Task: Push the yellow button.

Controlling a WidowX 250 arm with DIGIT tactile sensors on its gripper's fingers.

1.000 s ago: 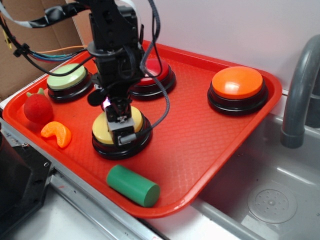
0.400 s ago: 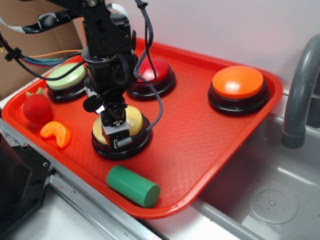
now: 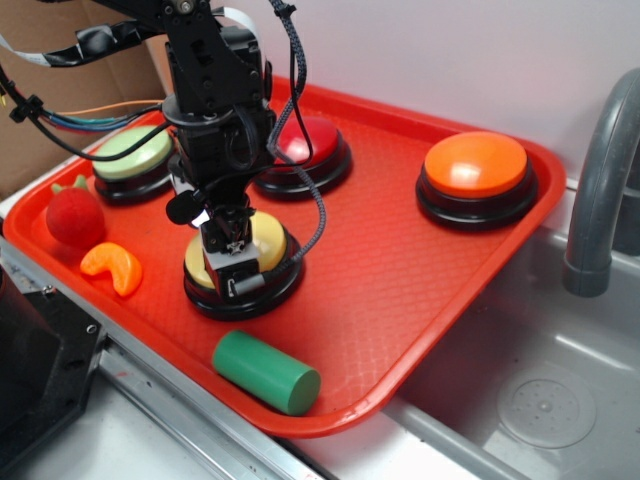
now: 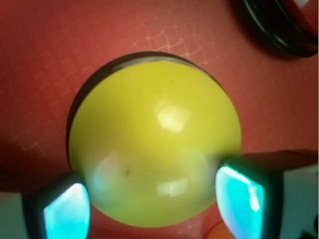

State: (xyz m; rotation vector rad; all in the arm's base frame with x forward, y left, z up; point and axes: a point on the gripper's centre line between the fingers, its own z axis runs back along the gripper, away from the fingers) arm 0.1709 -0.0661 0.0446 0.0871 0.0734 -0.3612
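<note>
Gripper (image 3: 232,262) sits over the yellow button (image 3: 268,240), fingertips low at the cap's near edge; whether they touch it cannot be told from the exterior view. In the wrist view the yellow button (image 4: 154,144) fills the frame, with one fingertip (image 4: 67,211) at lower left and the other at lower right, spread apart to either side of the dome's lower rim: jaws wide, holding nothing.

Yellow button stands in the front-left part of the red tray (image 3: 400,270), on its black base. Behind it is the red button (image 3: 310,140), partly hidden by the arm; the green button (image 3: 130,155) lies at the back left, the orange button (image 3: 475,165) at the back right. Red ball (image 3: 75,215) and orange slice (image 3: 113,266) lie left of the yellow button, green cylinder (image 3: 265,372) in front of it near the tray's front rim.

Compared with one second ago, the arm has shifted left and tilted, uncovering more of the cap's right side. Against 0.4 s ago, no change is visible.
</note>
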